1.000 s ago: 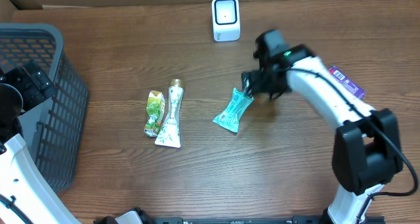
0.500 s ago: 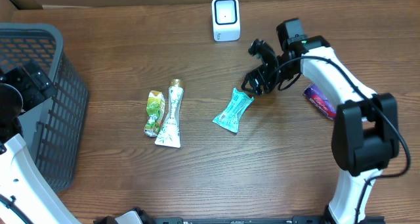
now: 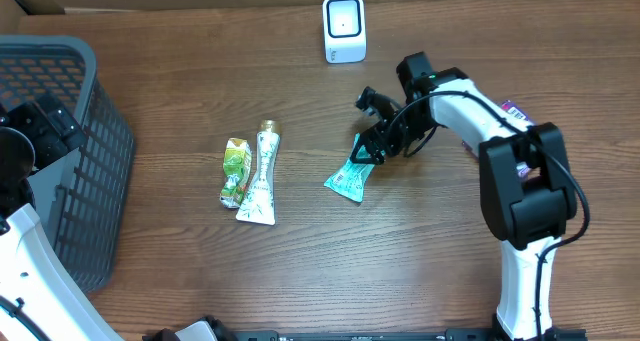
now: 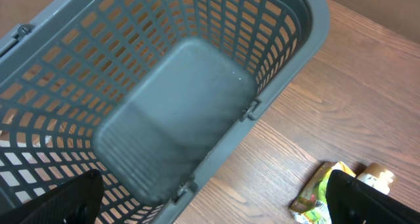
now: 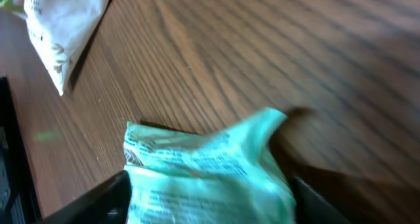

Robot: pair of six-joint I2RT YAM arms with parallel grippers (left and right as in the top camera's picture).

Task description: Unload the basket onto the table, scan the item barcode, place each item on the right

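Observation:
A teal packet [image 3: 352, 173] lies on the wooden table, right of centre. My right gripper [image 3: 368, 139] is down at the packet's upper end. In the right wrist view the teal packet [image 5: 203, 178] fills the gap of the right gripper [image 5: 210, 201], with one dark finger [image 5: 105, 201] on each side. The jaws stand open around it, and I see no pinch. The white scanner [image 3: 344, 28] stands at the back of the table. My left gripper [image 4: 211, 204] hangs wide open above the near rim of the grey basket [image 4: 289, 73], holding nothing.
A green packet [image 3: 235, 171] and a white pouch [image 3: 261, 176] lie side by side left of centre. The grey basket [image 3: 95, 151] takes up the left edge. A purple item [image 3: 514, 111] shows behind the right arm.
My right gripper moved slightly left and down onto the teal packet's upper end. Its jaws have narrowed around the packet. The left arm has not moved.

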